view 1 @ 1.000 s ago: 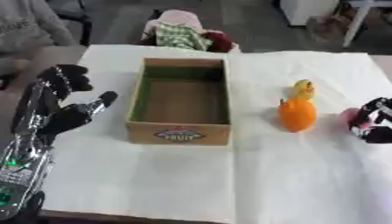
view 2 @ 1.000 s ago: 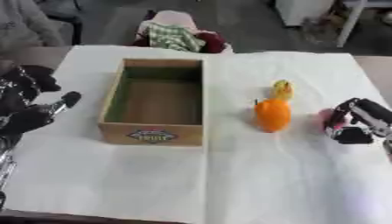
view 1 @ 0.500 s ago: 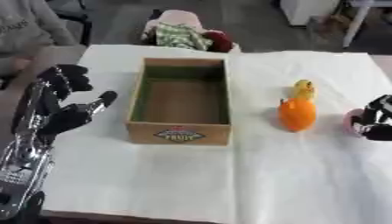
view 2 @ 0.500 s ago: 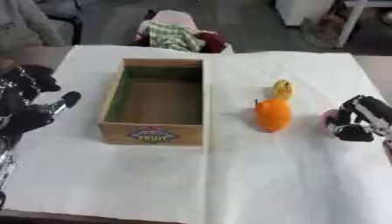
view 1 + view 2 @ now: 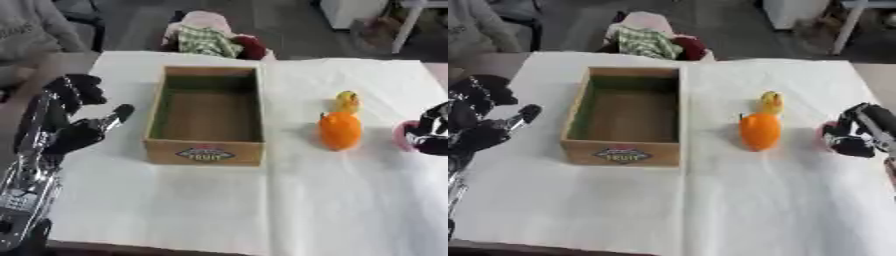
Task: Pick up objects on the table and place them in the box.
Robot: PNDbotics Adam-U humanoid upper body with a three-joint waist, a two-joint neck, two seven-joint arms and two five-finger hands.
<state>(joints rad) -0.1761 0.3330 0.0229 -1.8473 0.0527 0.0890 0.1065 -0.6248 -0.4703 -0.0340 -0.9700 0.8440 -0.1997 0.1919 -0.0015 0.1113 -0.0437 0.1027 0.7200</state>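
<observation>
Worktop (image 5: 219, 210): covered with a white cloth, seen from above and a little askew
Box (image 5: 207, 117): an open wooden crate left of centre, long side running away from the robot, a printed label on its near wall; nothing can be seen inside it
Orange object (image 5: 339, 131): a rounded orange fruit-like thing on the cloth to the right of the box, well apart from it
Yellow object (image 5: 347, 101): smaller, just behind the orange object and touching or almost touching it — which of the two cannot be told
Pink object (image 5: 829, 136): only a pink edge shows at the right hand, near the worktop's right edge; its shape cannot be made out
Right hand (image 5: 859, 135): low at the right edge of the cloth, right of the orange object, its dark fingers curled over the pink object — they appear to wrap round it
Left hand (image 5: 74, 122): raised beside the left wall of the box, apart from it, fingers close together and half curled, thumb pointing toward the box, holding nothing
Left arm (image 5: 24, 185): silver and black, rising from the lower left corner
Far edge: a heap of cloth (image 5: 210, 40) in pink, green check and dark red lies beyond the worktop, behind the box
</observation>
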